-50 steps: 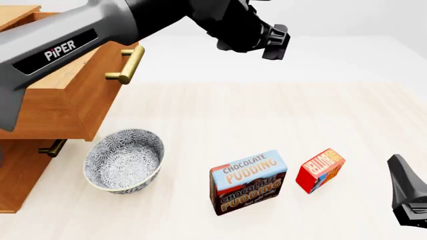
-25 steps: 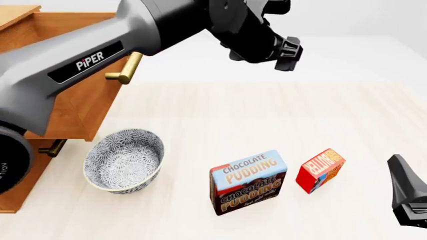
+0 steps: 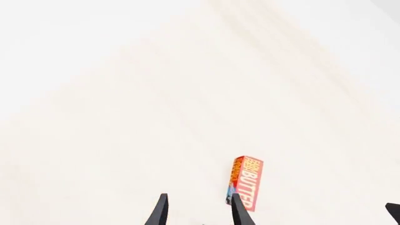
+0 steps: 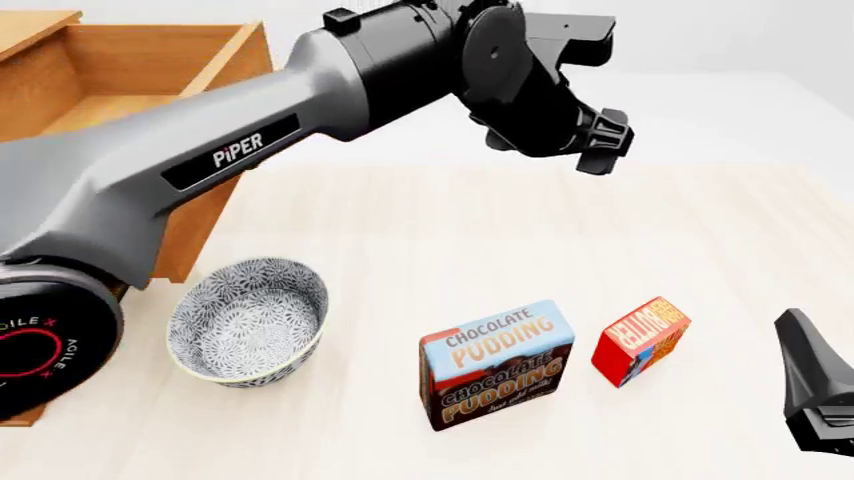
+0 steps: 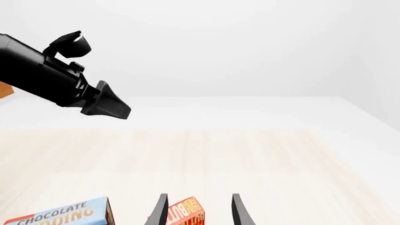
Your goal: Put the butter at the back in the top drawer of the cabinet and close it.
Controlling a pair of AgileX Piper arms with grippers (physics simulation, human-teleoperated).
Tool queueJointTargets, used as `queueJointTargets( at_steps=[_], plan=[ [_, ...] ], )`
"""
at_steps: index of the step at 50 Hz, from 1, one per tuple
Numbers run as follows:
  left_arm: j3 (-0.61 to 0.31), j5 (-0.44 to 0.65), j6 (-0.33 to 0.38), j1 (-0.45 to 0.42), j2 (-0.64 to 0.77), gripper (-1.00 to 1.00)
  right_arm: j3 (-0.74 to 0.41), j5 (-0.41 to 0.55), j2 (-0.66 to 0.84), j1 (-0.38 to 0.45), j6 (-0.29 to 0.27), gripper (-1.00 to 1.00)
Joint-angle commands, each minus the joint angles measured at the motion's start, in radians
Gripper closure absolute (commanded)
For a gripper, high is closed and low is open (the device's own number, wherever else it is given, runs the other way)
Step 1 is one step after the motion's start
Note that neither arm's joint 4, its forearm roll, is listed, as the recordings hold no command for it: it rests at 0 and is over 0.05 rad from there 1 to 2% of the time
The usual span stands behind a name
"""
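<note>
The cabinet (image 4: 54, 120) stands left of the pudding box (image 4: 497, 362), its top drawer (image 4: 147, 75) pulled out. The butter (image 4: 639, 339) sits just right of that box on the surface (image 4: 534, 240). Left pincer (image 4: 603, 140) hangs above, released; right pincer (image 5: 198, 211) released too.

bare simulated tabletop (image 4: 441, 230), blank white backdrop

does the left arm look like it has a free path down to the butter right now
Probably yes. The left gripper hangs open in the air above the table, and nothing stands between it and the butter; the pudding box sits apart, to the butter's left.
</note>
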Motion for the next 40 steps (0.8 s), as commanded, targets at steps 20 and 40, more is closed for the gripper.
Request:
queueJointTargets(
  at_steps=[20,40],
  plan=[
    [-0.008,0.002,-0.028,-0.077,0.073,-1.0,0.0,0.0,0.0,0.0,0.0,-1.0],
    [-0.044,0.015,-0.04,-0.11,0.138,-1.0,0.0,0.0,0.0,0.0,0.0,-1.0]
  ],
)
